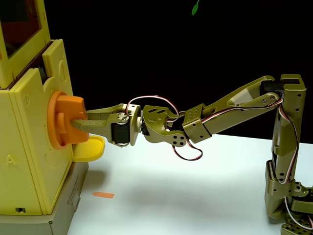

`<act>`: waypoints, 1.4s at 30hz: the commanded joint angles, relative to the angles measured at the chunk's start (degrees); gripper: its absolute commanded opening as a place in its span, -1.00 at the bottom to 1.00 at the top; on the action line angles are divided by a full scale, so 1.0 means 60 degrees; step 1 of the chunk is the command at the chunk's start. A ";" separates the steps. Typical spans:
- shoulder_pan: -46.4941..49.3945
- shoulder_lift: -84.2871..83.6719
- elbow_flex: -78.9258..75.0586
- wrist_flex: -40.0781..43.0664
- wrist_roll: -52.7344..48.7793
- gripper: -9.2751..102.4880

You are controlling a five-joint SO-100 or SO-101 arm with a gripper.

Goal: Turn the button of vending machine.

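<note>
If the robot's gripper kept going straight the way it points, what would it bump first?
The gripper points left at the big orange plastic knob. Its fingers already look to reach the knob's blocky bar, so it would likely meet that first.

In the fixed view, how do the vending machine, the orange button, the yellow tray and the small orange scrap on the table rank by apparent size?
Largest to smallest:
1. the vending machine, cut off by the frame
2. the button
3. the yellow tray
4. the orange scrap
</note>
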 commanded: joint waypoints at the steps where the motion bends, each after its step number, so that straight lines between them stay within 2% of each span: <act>1: -0.0103 0.0190 -0.0103 -0.0190 0.0908 -0.84; 3: -0.0015 0.0249 -0.0088 -0.0146 0.1714 -0.84; 6: 0.0176 0.0381 -0.0088 -0.0073 0.4160 -0.84; 9: 0.0337 0.0586 -0.0103 0.0220 0.7603 -0.84; 17: 0.0278 0.1069 -0.0088 0.0571 1.8062 -0.85; 20: 0.0322 0.1260 -0.0073 0.0850 2.1270 -0.85; 23: 0.0425 0.1523 -0.0059 0.1714 2.4434 -0.85; 27: 0.0439 0.1758 0.0337 0.2329 2.7466 -0.84; 30: 0.0396 0.2095 0.0630 0.2798 2.9092 -0.84; 32: 0.0308 0.2285 0.0762 0.2900 2.9590 -0.84; 42: 0.0088 0.2446 0.0776 0.3018 2.9604 -0.85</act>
